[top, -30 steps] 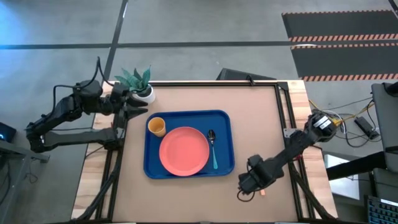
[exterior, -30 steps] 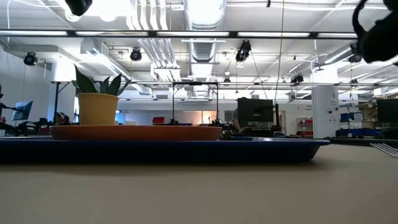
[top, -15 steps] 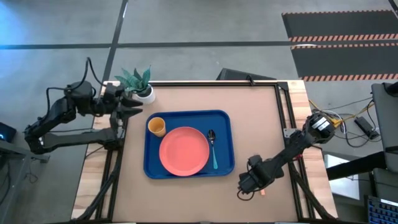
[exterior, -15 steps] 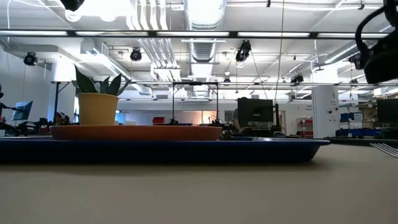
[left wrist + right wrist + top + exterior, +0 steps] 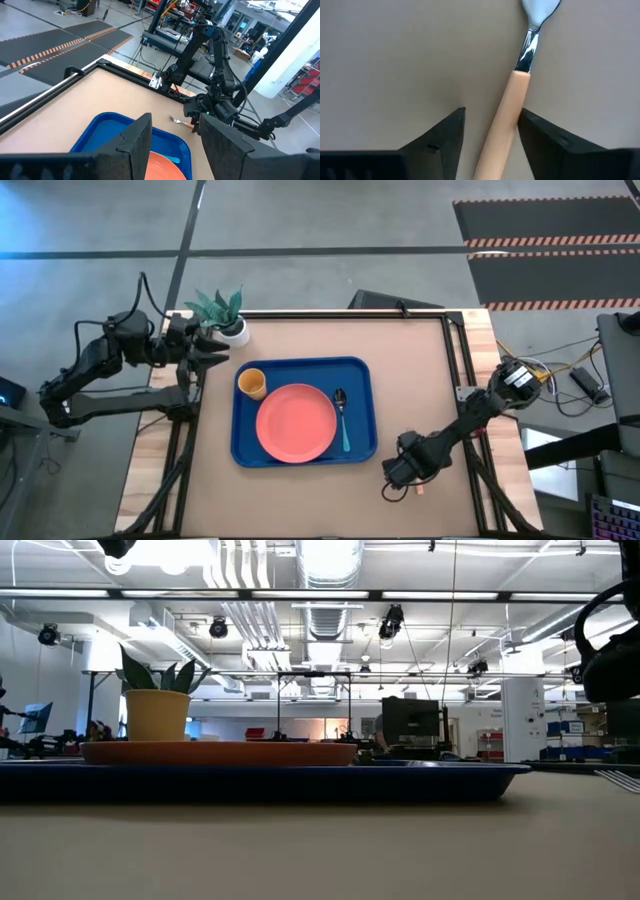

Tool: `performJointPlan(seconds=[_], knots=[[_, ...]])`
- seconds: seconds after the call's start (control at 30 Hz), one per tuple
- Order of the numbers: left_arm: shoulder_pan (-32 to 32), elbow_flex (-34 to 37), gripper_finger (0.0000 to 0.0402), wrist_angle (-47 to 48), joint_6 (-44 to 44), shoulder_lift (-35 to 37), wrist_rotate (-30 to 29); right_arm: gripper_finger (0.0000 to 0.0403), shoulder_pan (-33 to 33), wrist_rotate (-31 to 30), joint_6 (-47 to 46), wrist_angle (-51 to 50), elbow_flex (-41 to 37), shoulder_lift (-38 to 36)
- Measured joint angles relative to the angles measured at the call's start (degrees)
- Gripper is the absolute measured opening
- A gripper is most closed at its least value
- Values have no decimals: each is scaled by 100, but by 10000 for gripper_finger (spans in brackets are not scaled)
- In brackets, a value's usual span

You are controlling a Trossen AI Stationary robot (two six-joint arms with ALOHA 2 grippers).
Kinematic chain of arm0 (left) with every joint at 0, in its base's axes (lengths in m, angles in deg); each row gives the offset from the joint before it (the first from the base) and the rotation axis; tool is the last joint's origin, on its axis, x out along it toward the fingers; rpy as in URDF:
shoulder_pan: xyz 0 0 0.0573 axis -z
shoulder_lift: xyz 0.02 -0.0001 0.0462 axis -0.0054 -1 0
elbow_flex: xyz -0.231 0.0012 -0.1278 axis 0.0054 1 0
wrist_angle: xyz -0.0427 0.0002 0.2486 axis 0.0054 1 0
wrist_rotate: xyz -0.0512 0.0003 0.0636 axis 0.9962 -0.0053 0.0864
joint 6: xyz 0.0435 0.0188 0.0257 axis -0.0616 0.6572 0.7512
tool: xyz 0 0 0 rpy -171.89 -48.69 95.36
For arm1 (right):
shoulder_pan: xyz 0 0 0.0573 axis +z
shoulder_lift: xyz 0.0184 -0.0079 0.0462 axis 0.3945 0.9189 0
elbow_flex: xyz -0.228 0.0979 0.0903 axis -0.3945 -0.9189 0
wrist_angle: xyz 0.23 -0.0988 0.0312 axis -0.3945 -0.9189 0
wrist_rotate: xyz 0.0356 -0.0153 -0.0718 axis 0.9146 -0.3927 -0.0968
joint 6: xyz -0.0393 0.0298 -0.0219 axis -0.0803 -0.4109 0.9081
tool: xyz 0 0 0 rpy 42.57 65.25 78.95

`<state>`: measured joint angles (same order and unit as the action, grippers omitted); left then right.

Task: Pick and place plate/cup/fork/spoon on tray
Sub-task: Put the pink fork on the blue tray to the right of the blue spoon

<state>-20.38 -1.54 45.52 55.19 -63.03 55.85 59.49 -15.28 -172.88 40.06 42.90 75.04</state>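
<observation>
The blue tray (image 5: 241,448) lies mid-table. On it rest the coral plate (image 5: 296,423), the orange-yellow cup (image 5: 251,383) and the blue-handled spoon (image 5: 343,420). The fork (image 5: 509,112) lies flat on the table to the right of the tray's near right corner. Its pale orange handle passes between the fingers of my right gripper (image 5: 492,112), which points down over it, open (image 5: 400,475). My left gripper (image 5: 220,352) waits open in the air at the table's far left, beside the plant, and holds nothing (image 5: 175,120).
A white pot with a green plant (image 5: 226,318) stands at the table's far left corner, close to my left gripper. Bare tabletop (image 5: 420,380) stretches to the right of the tray and along the near edge. A black frame rail (image 5: 455,360) runs along the right side.
My right gripper has come down toward the fork, still pointing down and still open; in the low view its dark body has sunk lower at the right edge.
</observation>
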Motion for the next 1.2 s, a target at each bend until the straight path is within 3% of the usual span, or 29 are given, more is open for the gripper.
performJointPlan(seconds=[0.27,0.43,0.57,0.87,1.0,1.2], knots=[[1,0,149,-4,0,-21,0,34,-2,14,-67,-37,71,15],[2,0,149,-2,2,-33,2,34,-2,12,-63,-125,158,32],[2,2,149,-2,2,-28,1,34,-2,-186,-176,-762,690,65],[2,4,149,-2,4,-46,0,34,-176,-2823,-390,-2195,2409,36],[0,7,149,-2,4,-66,1,34,-504,-3589,150,-2003,2588,35],[2,7,149,-1,7,-63,2,34,-1323,-3403,1756,-1080,2327,35]])
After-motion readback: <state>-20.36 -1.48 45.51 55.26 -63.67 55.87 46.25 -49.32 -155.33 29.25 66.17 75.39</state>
